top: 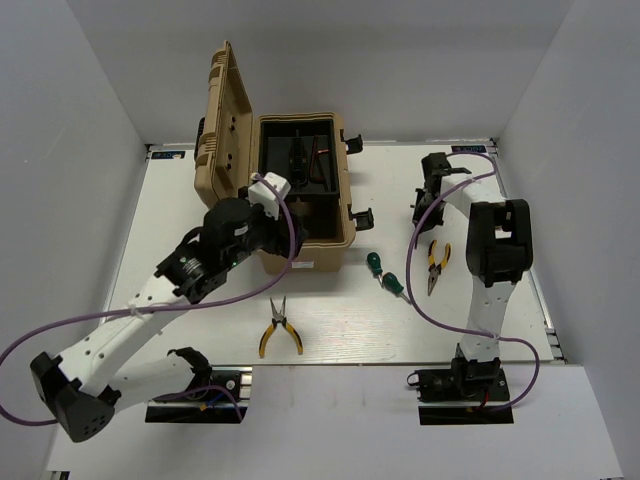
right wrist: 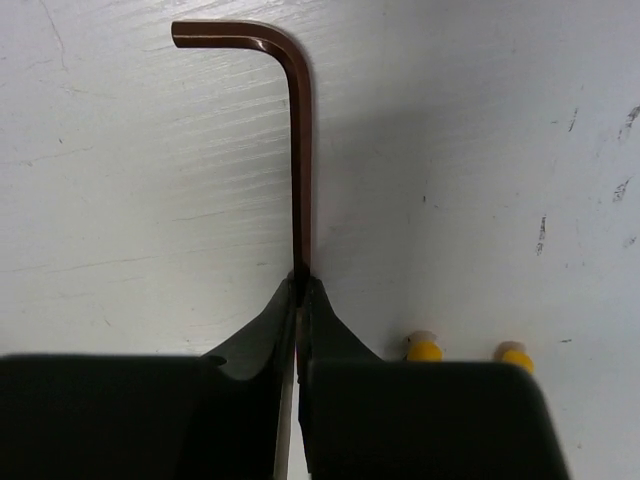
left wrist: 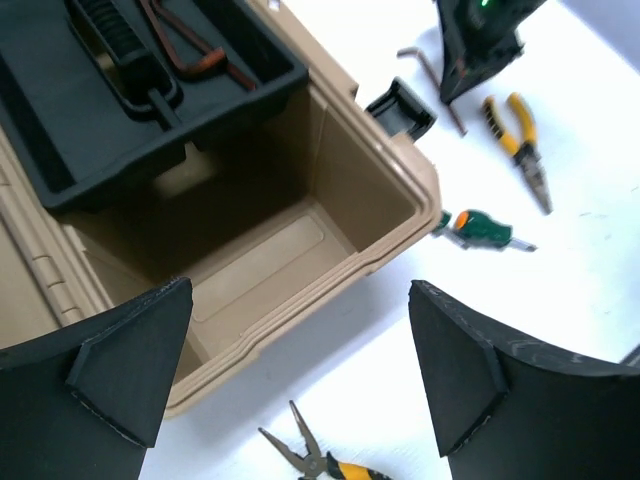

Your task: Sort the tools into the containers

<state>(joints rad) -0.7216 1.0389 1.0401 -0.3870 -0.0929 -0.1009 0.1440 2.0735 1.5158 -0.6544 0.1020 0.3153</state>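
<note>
White-black arms [top: 130, 322], purple cables [top: 412, 265]

R end effector [right wrist: 301, 285] pinching hex key [right wrist: 300, 150], table

**A:** How much of the hex key [right wrist: 300, 150] shows in the right wrist view?

**B:** The bend and the upper shank. Its lower end disappears at 6 o'clock between the pinched tips of the right gripper [right wrist: 300, 285].

**A:** And the right-hand pliers [right wrist: 424, 350]?

**B:** Only two yellow handle tips show, at 5 o'clock. The gripper body covers the rest.

**A:** The left wrist view?

**B:** The bottom edge cuts the near pliers [left wrist: 322, 462] at 6 o'clock, so most of the handles are out of frame. The toolbox [left wrist: 395, 200] and its tray [left wrist: 100, 150] run off between 9 and 12 o'clock. From above, the tray's contents are too dark and small to name.
</note>
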